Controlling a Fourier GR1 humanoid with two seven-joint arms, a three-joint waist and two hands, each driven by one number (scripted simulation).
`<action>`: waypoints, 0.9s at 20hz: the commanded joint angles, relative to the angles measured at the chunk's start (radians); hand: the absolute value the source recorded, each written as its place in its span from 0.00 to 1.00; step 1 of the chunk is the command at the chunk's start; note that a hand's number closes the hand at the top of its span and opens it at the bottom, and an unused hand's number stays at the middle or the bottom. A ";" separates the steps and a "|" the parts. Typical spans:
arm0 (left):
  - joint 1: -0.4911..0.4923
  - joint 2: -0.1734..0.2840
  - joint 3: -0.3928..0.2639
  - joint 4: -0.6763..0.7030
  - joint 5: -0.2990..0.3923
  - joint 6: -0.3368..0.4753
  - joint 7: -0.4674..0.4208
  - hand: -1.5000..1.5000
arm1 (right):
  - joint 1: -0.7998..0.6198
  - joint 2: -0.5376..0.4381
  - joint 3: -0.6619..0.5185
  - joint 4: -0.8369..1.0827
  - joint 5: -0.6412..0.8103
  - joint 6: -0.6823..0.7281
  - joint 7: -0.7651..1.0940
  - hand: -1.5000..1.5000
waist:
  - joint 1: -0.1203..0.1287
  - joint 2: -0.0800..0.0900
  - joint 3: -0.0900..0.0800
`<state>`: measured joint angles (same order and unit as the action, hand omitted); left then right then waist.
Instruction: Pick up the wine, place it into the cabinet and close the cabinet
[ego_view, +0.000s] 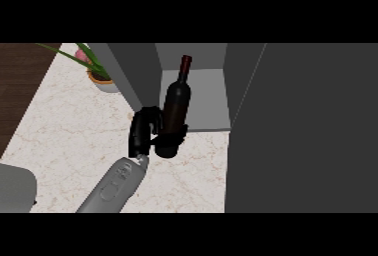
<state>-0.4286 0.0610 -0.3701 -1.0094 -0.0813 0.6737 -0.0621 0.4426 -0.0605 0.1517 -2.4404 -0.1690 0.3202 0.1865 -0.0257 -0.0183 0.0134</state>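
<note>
Wine bottle (176, 102) picked up, gripped low by curled fingers (179, 132) of one hand (145, 131), held at open cabinet (199, 95) mouth above tabletop (81, 130). Not yet set inside; door (303, 125) left to close.

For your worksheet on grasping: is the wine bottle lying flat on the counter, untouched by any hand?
No: the hand curls round the wine bottle, holding it upright.

Dark bottle (176, 107) with a red-brown top, black hand (142, 134) on a grey forearm (114, 186), white counter (74, 130) veined in tan, grey cabinet (203, 95), green-leaved plant (92, 62) in a tan pot.
</note>
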 joint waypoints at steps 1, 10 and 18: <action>-0.168 -0.058 -0.033 0.193 -0.004 -0.018 0.043 1.00 | -0.009 0.001 0.006 -0.064 -0.108 -0.001 0.047 0.00 | -0.044 0.034 -0.014; -0.190 -0.047 0.011 0.217 -0.017 0.008 0.110 1.00 | 0.000 0.015 0.004 -0.032 -0.096 0.018 -0.008 0.00 | -0.061 0.040 -0.014; -0.207 -0.031 0.053 0.193 0.007 0.045 0.099 1.00 | 0.025 0.019 0.028 -0.026 -0.088 0.030 -0.016 0.00 | -0.076 0.041 -0.015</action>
<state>-0.4307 0.0517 -0.3832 -0.9830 -0.1332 0.8479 -0.0194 0.4466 -0.0398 0.1868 -2.4155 -0.1860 0.3496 0.1528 -0.0634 -0.0165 0.0200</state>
